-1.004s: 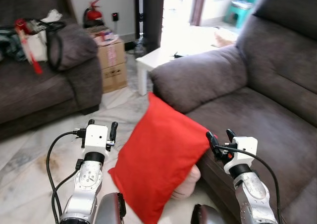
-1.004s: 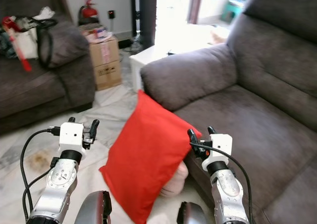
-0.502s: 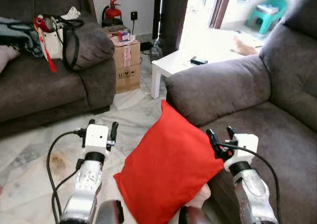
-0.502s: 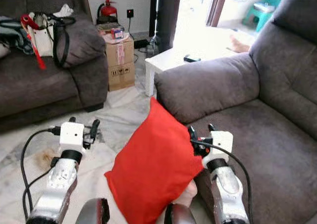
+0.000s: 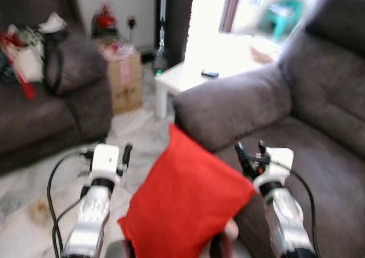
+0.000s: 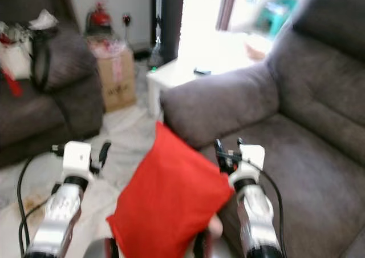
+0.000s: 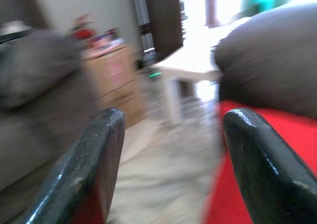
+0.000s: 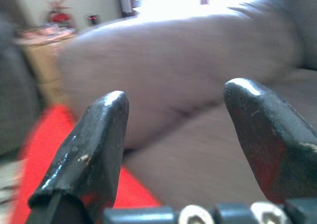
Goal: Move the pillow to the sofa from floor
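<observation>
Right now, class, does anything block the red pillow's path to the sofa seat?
Nothing visible does. The red pillow sits between both open end effectors, left and right, beside the bare sofa seat.

The pillow (image 5: 185,204) is smooth red cloth with a faint sheen. The sofa (image 5: 319,127) is matt grey-brown fabric with a soft, slightly napped look. The floor (image 5: 34,189) is pale polished stone, marbled. The box (image 5: 124,81) is plain brown cardboard. Black fingers (image 7: 89,169) look glossy and scuffed.
</observation>
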You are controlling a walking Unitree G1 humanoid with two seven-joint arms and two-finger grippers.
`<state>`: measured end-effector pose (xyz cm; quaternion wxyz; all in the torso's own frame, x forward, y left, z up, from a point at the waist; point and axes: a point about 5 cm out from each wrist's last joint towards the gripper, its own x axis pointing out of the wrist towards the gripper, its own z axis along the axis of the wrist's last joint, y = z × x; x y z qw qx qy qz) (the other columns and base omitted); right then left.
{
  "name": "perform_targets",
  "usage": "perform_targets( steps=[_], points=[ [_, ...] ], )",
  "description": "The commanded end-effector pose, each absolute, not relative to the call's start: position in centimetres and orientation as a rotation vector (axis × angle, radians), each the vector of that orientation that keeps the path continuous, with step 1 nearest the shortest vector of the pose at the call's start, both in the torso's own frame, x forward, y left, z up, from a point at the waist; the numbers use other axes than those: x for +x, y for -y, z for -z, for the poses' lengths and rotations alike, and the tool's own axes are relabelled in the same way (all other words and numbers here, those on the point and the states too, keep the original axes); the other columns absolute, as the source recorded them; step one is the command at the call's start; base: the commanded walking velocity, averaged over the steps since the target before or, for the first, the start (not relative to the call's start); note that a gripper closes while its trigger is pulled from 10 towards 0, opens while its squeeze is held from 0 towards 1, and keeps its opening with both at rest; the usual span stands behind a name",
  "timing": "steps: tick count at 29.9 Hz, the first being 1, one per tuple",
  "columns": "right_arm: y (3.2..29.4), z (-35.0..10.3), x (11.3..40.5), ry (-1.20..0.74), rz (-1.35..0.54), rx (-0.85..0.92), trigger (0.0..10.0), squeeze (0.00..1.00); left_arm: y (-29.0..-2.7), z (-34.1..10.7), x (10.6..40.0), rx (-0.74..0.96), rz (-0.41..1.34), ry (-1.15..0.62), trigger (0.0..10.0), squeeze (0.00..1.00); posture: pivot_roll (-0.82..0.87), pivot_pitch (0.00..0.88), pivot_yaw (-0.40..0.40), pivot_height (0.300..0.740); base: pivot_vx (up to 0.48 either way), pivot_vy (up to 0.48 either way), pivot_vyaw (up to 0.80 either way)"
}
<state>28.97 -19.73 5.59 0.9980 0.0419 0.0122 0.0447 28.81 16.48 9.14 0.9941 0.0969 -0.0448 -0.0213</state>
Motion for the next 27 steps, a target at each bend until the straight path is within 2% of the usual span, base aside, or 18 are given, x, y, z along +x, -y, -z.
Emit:
perform_targets(
  steps=[1,19,20,21,27],
  points=[
    [19.8,-5.7,29.0,-0.016,-0.08,0.089,10.0,0.0,-16.5,-9.0,28.7,0.201,0.055,0.084,10.0,0.0,-0.03,0.0,-0.057,0.585,0.0,0.0,0.0],
    [19.6,-2.0,27.0,-0.213,-0.169,0.14,10.0,0.0,-18.2,-7.6,27.9,0.213,0.016,0.007,10.0,0.0,-0.04,0.0,-0.045,0.585,0.0,0.0,0.0],
    [19.7,-2.0,27.0,-0.214,-0.165,0.147,10.0,0.97,-18.4,-7.5,27.8,0.209,0.013,0.003,10.0,0.0,-0.04,0.0,-0.044,0.585,0.0,0.0,0.0],
    [19.7,-1.9,26.9,-0.215,-0.159,0.151,10.0,1.0,-18.6,-7.4,27.7,0.205,0.007,-0.005,10.0,0.0,-0.04,0.0,-0.043,0.585,0.0,0.0,0.0],
    [20.1,-1.3,27.0,-0.236,-0.114,0.259,10.0,1.0,-20.6,-5.4,26.2,0.152,-0.083,-0.09,10.0,0.0,-0.04,0.0,-0.038,0.585,0.0,0.0,0.0]
  ],
)
